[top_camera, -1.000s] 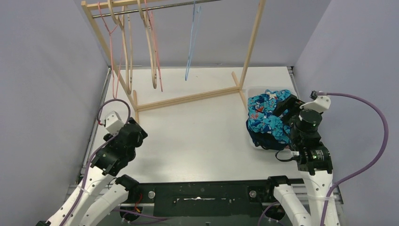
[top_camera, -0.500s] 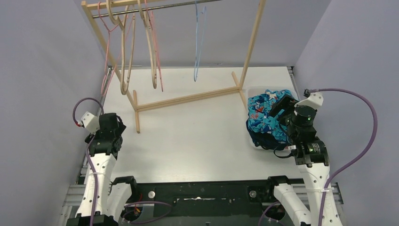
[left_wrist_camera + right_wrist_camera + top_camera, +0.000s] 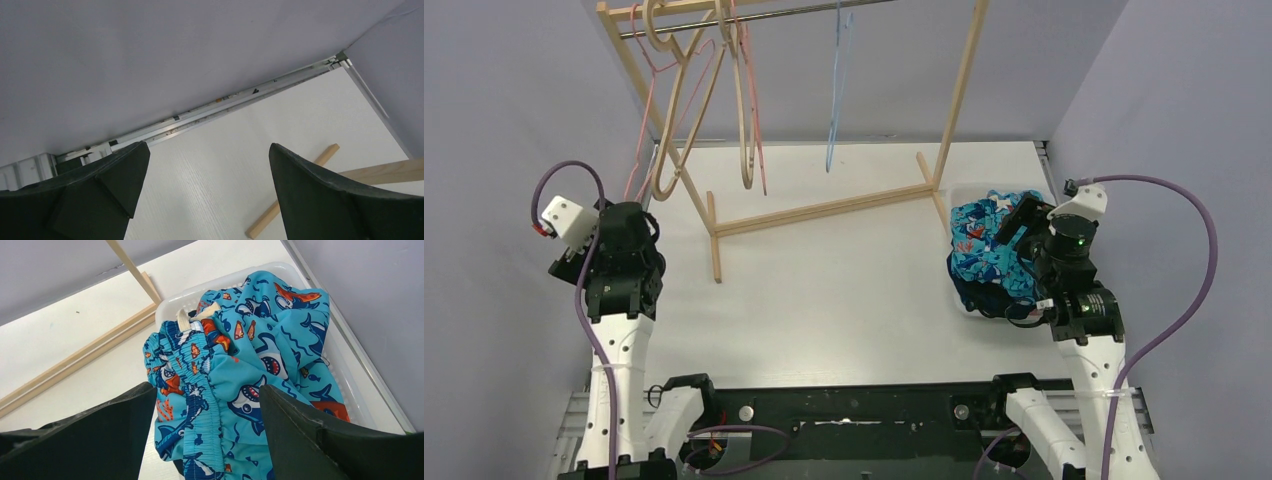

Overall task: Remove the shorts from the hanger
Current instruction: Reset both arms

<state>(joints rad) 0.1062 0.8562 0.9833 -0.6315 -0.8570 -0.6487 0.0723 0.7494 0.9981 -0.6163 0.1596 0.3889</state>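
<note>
Plain lavender-grey walls point(image 3: 504, 120) are enclosing a white table point(image 3: 844, 280) on three sides, while a wooden garment rack point(image 3: 824, 208) is standing across the upper centre of the frame. Soft, even light is falling over the tabletop, casting faint shadows.

Top cam: high over near edge, looking down on table point(image 3: 844, 290). Left wrist: rack foot point(image 3: 292, 190) ahead of left gripper point(image 3: 207, 147). Right wrist: close on shorts point(image 3: 250, 365) just ahead of right gripper point(image 3: 206, 389). Top cam shares both.
</note>
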